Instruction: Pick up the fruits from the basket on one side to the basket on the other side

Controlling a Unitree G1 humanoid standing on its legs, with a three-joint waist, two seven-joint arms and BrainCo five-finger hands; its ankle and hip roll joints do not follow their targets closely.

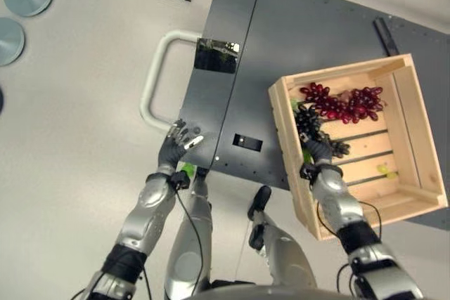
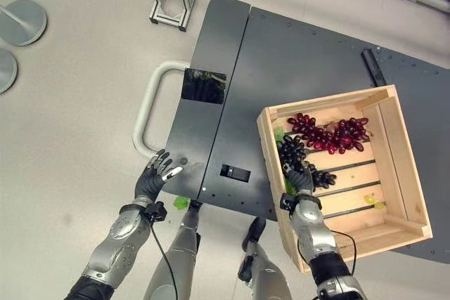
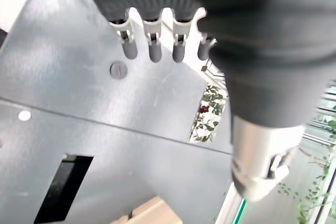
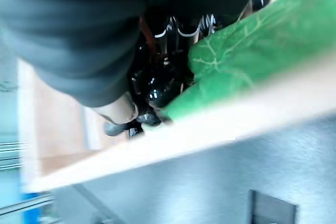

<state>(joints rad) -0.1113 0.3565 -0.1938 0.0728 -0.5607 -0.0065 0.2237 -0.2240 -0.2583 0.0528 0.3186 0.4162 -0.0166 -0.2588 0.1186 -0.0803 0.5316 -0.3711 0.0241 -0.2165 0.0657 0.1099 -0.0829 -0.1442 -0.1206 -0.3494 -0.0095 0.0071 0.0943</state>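
R robot hand (image 2: 301, 179) is down inside the wooden crate (image 2: 408, 173), on the black grape bunch (image 2: 292, 151) at the crate's L wall; R wrist view has its fingers curled into the dark grapes, thumb under them, green leaf (image 4: 252, 45) just beside; so closed on that bunch. Red grape bunch (image 2: 330, 133) lies at the crate's far end, touching the black one, not touched by either hand; small green bit (image 2: 370, 199) on the slats nearer the R wall. L robot hand (image 2: 156, 171) over the near-L corner of the dark grey desk (image 2: 302, 54), fingers straight and spread, holding nothing; white U-handle (image 2: 144, 114) sticks off the desk's L edge. No legible labels or writing anywhere; glossy dark panel (image 2: 204, 86) on the desk is too blurred to read.
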